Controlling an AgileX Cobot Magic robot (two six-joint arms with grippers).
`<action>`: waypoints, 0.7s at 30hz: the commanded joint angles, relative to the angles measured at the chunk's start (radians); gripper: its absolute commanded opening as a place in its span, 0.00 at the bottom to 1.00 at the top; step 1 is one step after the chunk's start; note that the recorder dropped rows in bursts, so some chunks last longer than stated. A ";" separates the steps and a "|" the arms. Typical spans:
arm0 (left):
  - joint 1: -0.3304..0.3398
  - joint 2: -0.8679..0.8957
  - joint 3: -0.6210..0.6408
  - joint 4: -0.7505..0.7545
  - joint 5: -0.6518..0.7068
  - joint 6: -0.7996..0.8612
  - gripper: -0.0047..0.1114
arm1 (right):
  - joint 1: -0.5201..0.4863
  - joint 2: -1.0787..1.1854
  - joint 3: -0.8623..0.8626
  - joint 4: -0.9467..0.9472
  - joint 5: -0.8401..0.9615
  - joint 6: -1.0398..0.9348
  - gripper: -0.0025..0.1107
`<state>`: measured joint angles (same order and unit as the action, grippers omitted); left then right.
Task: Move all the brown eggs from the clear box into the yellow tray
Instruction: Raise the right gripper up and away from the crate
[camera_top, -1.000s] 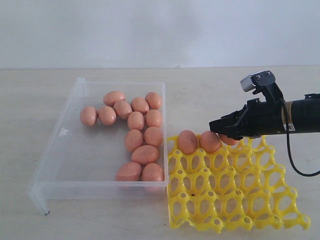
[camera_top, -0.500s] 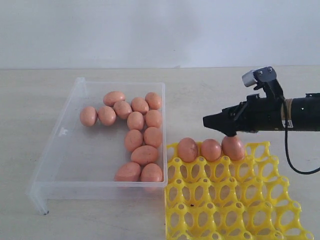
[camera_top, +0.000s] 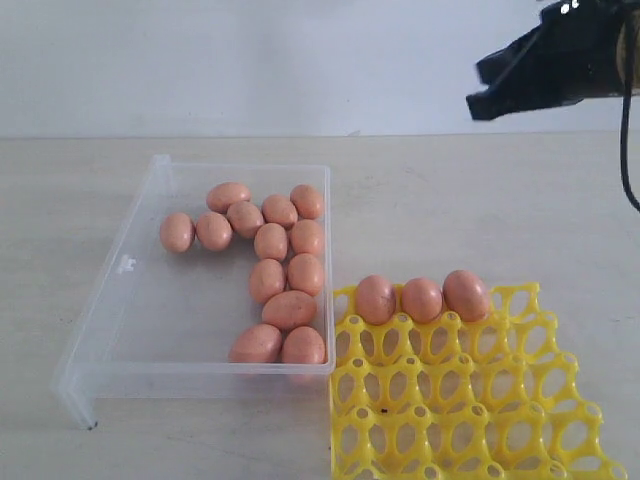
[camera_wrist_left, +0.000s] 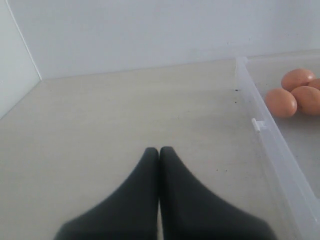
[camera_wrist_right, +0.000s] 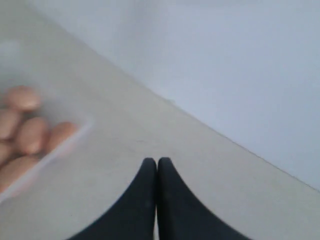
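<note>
Both pairs of jaws are pressed shut with nothing between them. The right arm (camera_top: 545, 60) hangs high over the table (camera_top: 450, 190), well off to the right of the clear box (camera_top: 245, 168). That height would let it pass over the seated eggs on its way to the box. The left jaws sit low over the table just outside the box wall that carries the latch tab (camera_wrist_left: 257, 124), likely parked out of the way.

Thirteen brown eggs (camera_top: 270, 241) lie bunched along the opposite, right side of the box and across its far part. Three more sit in the yellow tray (camera_top: 470, 400), which lies just beside the box's near right corner, seemingly to keep each carry short. They fill the tray's far row, level with the box's near end, starting from the box side. The cup in that row farthest from the box is empty.
</note>
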<state>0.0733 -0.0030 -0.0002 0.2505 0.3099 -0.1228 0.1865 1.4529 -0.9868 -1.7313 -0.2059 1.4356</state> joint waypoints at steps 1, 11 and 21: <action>-0.003 0.003 0.000 0.002 -0.004 -0.004 0.00 | 0.033 -0.043 -0.008 -0.013 0.189 0.178 0.02; -0.005 0.003 0.000 0.002 -0.004 -0.004 0.00 | 0.036 0.075 -0.073 0.483 0.947 -0.612 0.02; -0.005 0.003 0.000 0.002 -0.004 -0.004 0.00 | 0.057 0.113 -0.186 2.079 1.175 -1.899 0.02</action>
<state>0.0733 -0.0030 -0.0002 0.2505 0.3099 -0.1228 0.2193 1.5429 -1.1637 0.1595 0.8829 -0.3091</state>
